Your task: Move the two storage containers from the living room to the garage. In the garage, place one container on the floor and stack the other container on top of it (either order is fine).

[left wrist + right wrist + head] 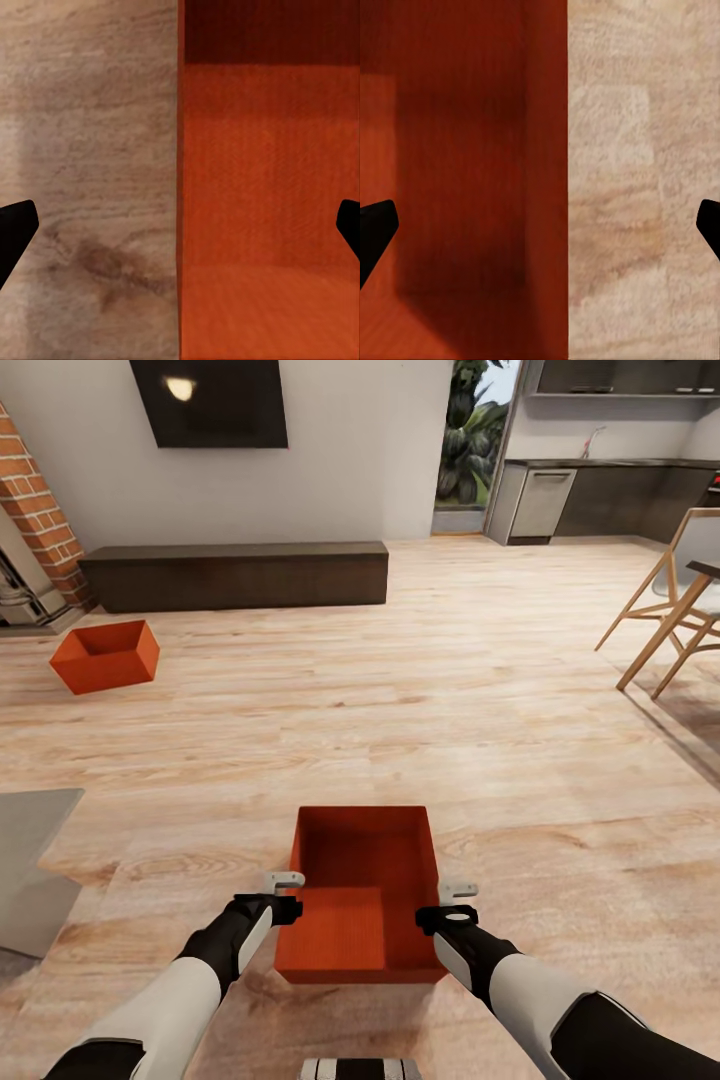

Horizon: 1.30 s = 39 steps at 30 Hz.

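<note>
One orange-red storage container [365, 890] stands on the light wood-plank floor right in front of me in the living room. My left gripper [285, 880] is open above its left wall, and my right gripper [457, 890] is open above its right wall. In the left wrist view the left gripper [180, 232] straddles the rim, with the container [270, 187] under one finger and floor under the other. The right wrist view shows the right gripper [540, 232] straddling the opposite wall of the container [472, 150]. The second container [105, 655] sits far to the left near the fireplace.
A long low dark cabinet [235, 573] runs along the back wall under a black TV [210, 400]. The brick fireplace [40, 510] is at far left, a grey slab [30, 860] at near left, wooden chairs [680, 610] at right and a kitchen [590, 490] beyond.
</note>
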Tool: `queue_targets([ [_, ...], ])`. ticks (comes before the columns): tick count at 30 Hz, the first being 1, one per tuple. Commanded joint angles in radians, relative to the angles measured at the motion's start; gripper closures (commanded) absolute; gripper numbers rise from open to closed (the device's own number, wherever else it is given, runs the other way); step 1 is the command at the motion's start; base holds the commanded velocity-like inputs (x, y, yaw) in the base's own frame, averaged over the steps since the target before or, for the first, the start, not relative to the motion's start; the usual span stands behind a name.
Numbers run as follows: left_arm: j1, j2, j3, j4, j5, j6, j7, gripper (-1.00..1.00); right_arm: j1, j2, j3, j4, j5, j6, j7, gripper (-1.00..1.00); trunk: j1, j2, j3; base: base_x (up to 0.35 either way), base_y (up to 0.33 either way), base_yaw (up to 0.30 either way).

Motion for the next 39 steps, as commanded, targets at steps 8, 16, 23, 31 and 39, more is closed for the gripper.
queue_targets([
  [8,0.000,0.001,0.000,-0.003,0.004,0.005,0.002,-1.00,0.000,0.000,0.009,-0.002,-0.004,0.007,-0.006,-1.00,0.019,-0.036,-0.016,0.000,0.000,0.000],
  [16,0.000,0.001,0.000,-0.004,0.002,0.005,-0.001,-1.00,0.000,-0.001,0.009,-0.002,-0.003,0.007,-0.006,-1.00,0.019,-0.036,-0.016,0.000,0.000,0.000],
  [23,0.000,0.000,0.000,-0.005,-0.001,0.005,-0.002,-1.00,0.000,-0.001,0.009,-0.002,-0.003,0.007,-0.006,-1.00,0.019,-0.036,-0.016,0.000,0.000,0.000],
  [31,0.000,0.000,0.000,-0.006,-0.002,0.005,-0.001,-1.00,0.000,-0.002,0.009,-0.002,-0.003,0.007,-0.006,-1.00,0.019,-0.036,-0.016,0.015,0.000,0.000],
  [39,0.000,0.000,0.001,-0.006,-0.004,0.005,-0.001,-1.00,0.000,-0.002,0.009,-0.002,-0.003,0.007,-0.006,-1.00,0.019,-0.036,-0.016,0.168,0.000,0.000],
])
